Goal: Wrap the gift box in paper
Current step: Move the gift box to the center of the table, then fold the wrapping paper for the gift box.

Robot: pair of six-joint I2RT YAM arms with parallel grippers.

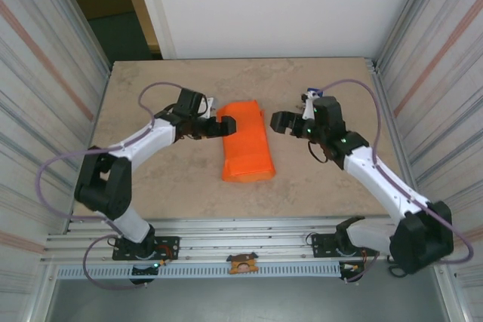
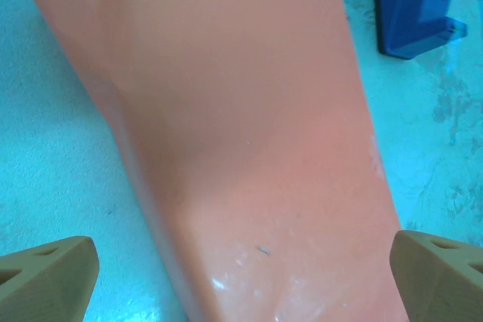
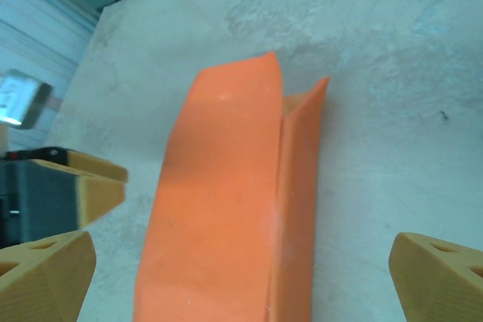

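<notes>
A blue tape dispenser (image 2: 415, 5) sits far right on the bench (image 1: 317, 186), behind the right fingers (image 3: 434, 269). Bright orange paper (image 1: 246, 141), folded lengthwise, lies mid-bench between them and the left fingers (image 2: 45, 277), both pairs spread wide.

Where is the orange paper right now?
In the top view, the paper lies folded on the table between the left pincer and the right pincer.

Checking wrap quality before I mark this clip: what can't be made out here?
1. gift box: top view, covered by the paper; its position inside is unknown.
2. tape dispenser: left wrist view, cut by the top edge.
3. left gripper contact with paper: top view, too small to tell.
</notes>
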